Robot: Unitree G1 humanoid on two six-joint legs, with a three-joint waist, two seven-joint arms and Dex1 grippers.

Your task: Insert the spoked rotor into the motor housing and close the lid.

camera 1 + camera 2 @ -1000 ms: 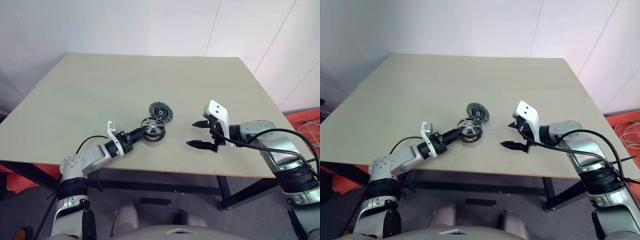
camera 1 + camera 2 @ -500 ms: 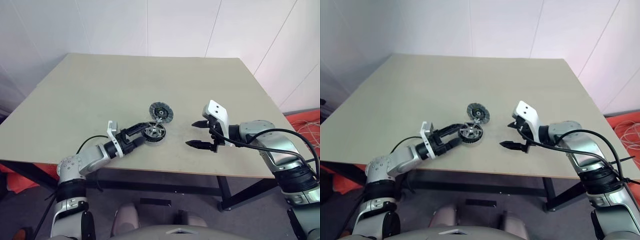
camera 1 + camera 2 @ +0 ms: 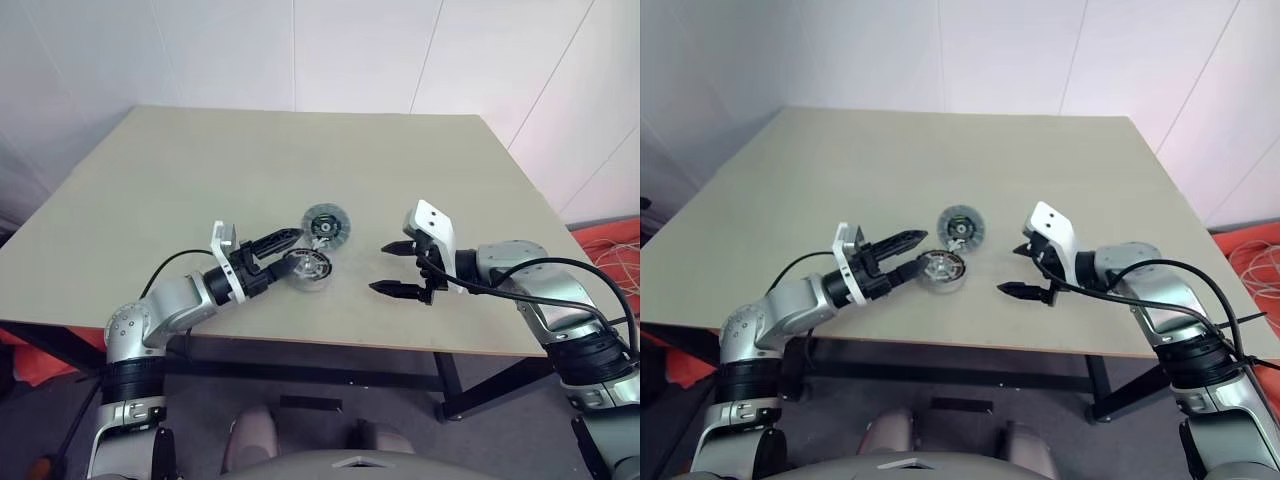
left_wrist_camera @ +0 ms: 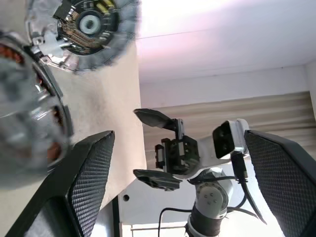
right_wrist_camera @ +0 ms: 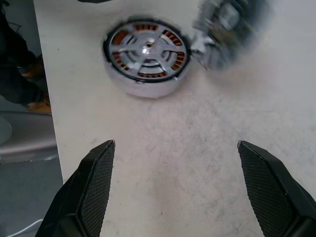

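Left eye view has the table (image 3: 200, 170) running from the near edge up to a white wall, with both arms reaching in over the near edge. Near the table's middle, the motor housing (image 3: 308, 268) sits flat with the spoked rotor (image 5: 146, 49) seated inside it; in the right wrist view the silver spokes lie level within the ring and copper windings show between them. At about 1 o'clock from the housing, just beside it and possibly touching its rim, lies the lid (image 3: 327, 225), flat on the table with its small multicoloured centre facing up.

From roughly 8 o'clock of the housing comes the left gripper (image 3: 285, 252), its two black fingers spread wide and holding nothing. One fingertip reaches over the near-left rim of the housing, the other points toward the gap between housing and lid; whether either tip touches the housing cannot be told.

At about 3 o'clock of the housing, well apart from it, hangs the right gripper (image 3: 396, 268), also spread wide and empty, its fingers pointing toward the housing. In the left wrist view, that gripper appears beyond the table edge, jaws parted
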